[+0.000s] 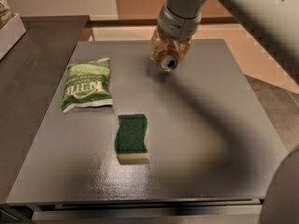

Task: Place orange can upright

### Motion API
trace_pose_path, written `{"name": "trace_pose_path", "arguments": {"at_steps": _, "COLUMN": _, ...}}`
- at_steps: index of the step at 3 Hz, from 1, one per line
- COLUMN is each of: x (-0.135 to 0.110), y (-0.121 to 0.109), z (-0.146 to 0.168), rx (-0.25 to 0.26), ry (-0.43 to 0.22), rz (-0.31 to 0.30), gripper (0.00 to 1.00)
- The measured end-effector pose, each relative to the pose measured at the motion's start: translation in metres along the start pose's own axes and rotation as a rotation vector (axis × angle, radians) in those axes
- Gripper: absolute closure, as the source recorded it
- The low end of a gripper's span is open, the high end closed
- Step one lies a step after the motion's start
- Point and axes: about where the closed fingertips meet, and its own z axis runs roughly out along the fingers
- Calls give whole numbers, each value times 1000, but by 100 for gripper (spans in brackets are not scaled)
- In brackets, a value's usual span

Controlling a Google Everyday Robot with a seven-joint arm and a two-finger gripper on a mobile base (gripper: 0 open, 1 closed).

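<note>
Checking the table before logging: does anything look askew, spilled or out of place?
Only the can is askew: the claw holds it over the far side of the table, tipped so its silver end faces the camera, not upright. The chip bag and sponge lie flat; nothing spilled.

Green bag (pixel 88 84): "Kettle", inverted. End effector (pixel 167 51) clasps orange can (pixel 168 62), table's (pixel 210 125) far side.

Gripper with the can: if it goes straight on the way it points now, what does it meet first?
The gripper, shut on the orange can, points down over the table, far side. Bare surface beneath comes first, likely met by the can's silver end. The gap is hard to judge.
</note>
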Motion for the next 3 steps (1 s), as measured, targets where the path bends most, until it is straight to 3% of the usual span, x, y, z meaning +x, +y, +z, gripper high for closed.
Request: {"name": "trace_pose_path", "arguments": {"at_steps": 3, "x": 1, "y": -10, "z": -9, "rx": -8, "ry": -10, "rz": 528, "gripper": 100}}
